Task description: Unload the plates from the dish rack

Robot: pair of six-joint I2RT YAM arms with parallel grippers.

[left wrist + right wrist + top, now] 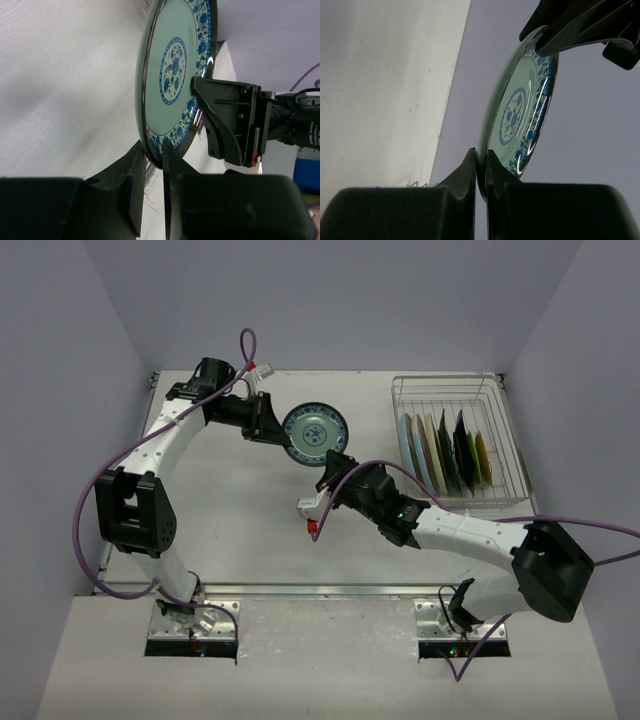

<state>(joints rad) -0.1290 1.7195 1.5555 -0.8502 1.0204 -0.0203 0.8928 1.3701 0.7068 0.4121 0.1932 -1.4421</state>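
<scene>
The left gripper [272, 430] and right gripper [330, 462] both clamp opposite rim edges of the blue-patterned plate [315, 432], held roughly flat above the table [230, 540], well apart from the dish rack [450, 380]. If either arm pulls before the other releases, the thin rim grip may slip and drop the plate.

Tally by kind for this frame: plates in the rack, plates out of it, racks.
Plates standing in the dish rack: 7, by the top view
Blue-patterned plate, gripped by left hand and right hand: 1
Dish rack: 1
Total: 9
</scene>
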